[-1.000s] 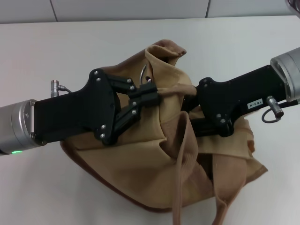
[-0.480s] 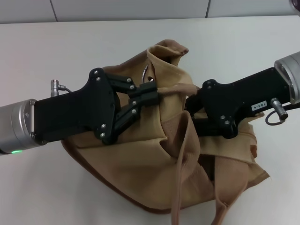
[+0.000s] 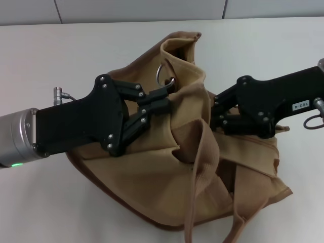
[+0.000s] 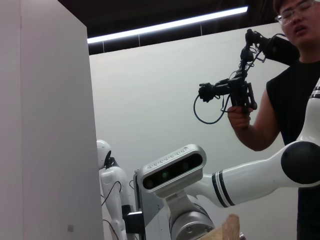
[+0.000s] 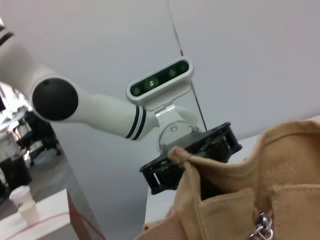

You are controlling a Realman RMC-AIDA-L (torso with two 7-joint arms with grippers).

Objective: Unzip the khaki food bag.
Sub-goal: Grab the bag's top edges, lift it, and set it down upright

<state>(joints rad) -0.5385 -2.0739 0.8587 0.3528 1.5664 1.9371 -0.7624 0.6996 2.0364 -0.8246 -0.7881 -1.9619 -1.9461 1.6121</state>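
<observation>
The khaki food bag lies crumpled in the middle of the white table, with one webbing handle trailing toward me. My left gripper is shut on the bag's top edge, just below a silver ring. My right gripper is to its right, part open in the folds at the bag's top, with its fingertips partly buried in cloth. In the right wrist view the silver zipper pull hangs at the near edge of the bag. The left gripper holds the far corner.
The white table runs back to a grey wall. The left wrist view looks away from the table at a person with a handheld rig and my own right arm.
My right gripper has pulled to the right, away from the left one. The bag's top has stretched and stood up, and the silver ring now shows more fully. My left gripper has stayed put.
</observation>
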